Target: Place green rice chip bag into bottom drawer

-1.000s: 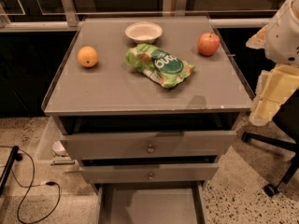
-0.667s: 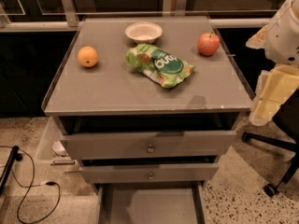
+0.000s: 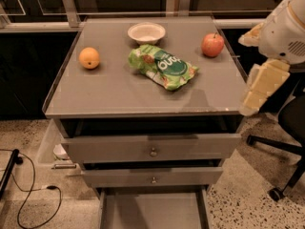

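The green rice chip bag lies flat in the middle of the grey cabinet top, slanting from back left to front right, logo side up. The bottom drawer is pulled out at the foot of the cabinet, and the part of its flat grey floor that shows is bare. My arm hangs at the right edge of the view. My gripper points downward beside the cabinet's front right corner, well apart from the bag and holding nothing that I can see.
On the cabinet top are an orange at the left, a white bowl at the back and a red apple at the right. Two upper drawers stand slightly out. A black chair base is at the right, cables at the left.
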Action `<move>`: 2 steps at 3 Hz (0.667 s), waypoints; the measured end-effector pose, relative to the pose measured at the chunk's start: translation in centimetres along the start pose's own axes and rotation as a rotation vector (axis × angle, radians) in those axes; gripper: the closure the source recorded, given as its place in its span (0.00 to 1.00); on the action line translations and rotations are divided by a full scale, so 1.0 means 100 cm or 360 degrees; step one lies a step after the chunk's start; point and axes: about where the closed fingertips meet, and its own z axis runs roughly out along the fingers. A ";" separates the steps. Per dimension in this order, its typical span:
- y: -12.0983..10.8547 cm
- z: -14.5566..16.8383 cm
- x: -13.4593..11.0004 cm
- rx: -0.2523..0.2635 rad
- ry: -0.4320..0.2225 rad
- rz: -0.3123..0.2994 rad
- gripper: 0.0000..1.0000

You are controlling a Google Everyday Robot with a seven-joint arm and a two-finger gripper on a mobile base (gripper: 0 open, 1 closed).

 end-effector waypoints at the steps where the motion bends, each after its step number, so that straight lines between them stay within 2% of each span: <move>1: -0.038 0.017 -0.006 -0.0019 -0.0285 -0.0009 0.00; 2: -0.086 0.039 -0.011 0.0015 -0.0580 -0.0039 0.00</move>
